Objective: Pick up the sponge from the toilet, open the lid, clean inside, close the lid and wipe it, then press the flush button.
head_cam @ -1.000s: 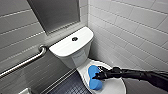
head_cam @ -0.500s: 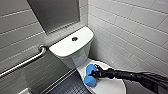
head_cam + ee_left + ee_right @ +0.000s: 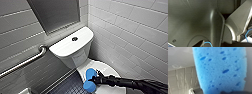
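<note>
Left gripper: the left wrist view gives dark robot casing and a blue cable [image 3: 208, 43]; cannot tell how the jaws stand.
Grab bar [image 3: 25, 62]: a metal rail on the left tiled wall, sloping up toward the toilet.
Dark panel [image 3: 55, 15]: a grey rectangle set in the wall above the tank.
Floor [image 3: 67, 85]: dark, small-tiled, left of the bowl.
Toilet [image 3: 75, 57]: white and glossy, in the corner, with its boxy tank against the wall.
Flush button [image 3: 74, 38]: a dark round fitting in the middle of the tank cover.
Sponge [image 3: 90, 80]: bright blue, at the lid's near left edge, squeezed in at the middle so that it bulges to either side; in the right wrist view it looms large and porous [image 3: 220, 69].
Right gripper [image 3: 96, 80]: jaws pinching the sponge at its waist.
Lid [image 3: 108, 68]: white oval, lying down over the bowl.
Right arm [image 3: 132, 84]: black, reaching in from the right over the lid.
Right wall [image 3: 130, 30]: pale rectangular tiles.
</note>
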{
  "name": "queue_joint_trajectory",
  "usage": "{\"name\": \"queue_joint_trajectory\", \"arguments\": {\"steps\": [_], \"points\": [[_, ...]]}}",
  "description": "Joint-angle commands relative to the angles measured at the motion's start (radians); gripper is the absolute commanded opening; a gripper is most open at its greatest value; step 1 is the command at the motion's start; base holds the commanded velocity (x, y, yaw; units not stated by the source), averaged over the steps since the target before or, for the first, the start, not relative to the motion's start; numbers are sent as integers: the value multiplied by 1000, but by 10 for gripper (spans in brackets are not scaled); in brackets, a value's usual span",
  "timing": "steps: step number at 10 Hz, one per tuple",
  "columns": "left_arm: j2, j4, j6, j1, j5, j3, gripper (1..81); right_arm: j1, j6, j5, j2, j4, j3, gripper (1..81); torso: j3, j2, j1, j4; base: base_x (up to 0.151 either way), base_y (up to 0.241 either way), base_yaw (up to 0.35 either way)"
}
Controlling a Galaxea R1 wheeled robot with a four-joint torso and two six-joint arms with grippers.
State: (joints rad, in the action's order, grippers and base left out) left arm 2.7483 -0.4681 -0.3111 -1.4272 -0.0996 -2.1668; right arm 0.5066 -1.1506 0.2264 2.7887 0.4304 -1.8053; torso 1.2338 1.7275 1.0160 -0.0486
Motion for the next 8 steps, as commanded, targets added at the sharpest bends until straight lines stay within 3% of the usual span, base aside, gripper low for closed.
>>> {"name": "queue_joint_trajectory", "arguments": {"steps": [1, 3, 6, 8], "points": [[-13, -1, 6, -19, -69, 22, 811, -42, -12, 10, -27, 34, 35, 10, 0, 0, 0, 0, 0, 0, 0], [-27, 2, 6, -20, -69, 33, 811, -10, -12, 13, -85, 37, 76, 10, 0, 0, 0, 0, 0, 0, 0], [-22, -3, 6, -20, -69, 35, 811, 57, -15, -1, -278, 51, 238, 10, 0, 0, 0, 0, 0, 0, 0], [-22, -4, 7, -20, -69, 36, 811, 140, -14, -75, -351, 51, 245, 10, 0, 0, 0, 0, 0, 0, 0]]}}
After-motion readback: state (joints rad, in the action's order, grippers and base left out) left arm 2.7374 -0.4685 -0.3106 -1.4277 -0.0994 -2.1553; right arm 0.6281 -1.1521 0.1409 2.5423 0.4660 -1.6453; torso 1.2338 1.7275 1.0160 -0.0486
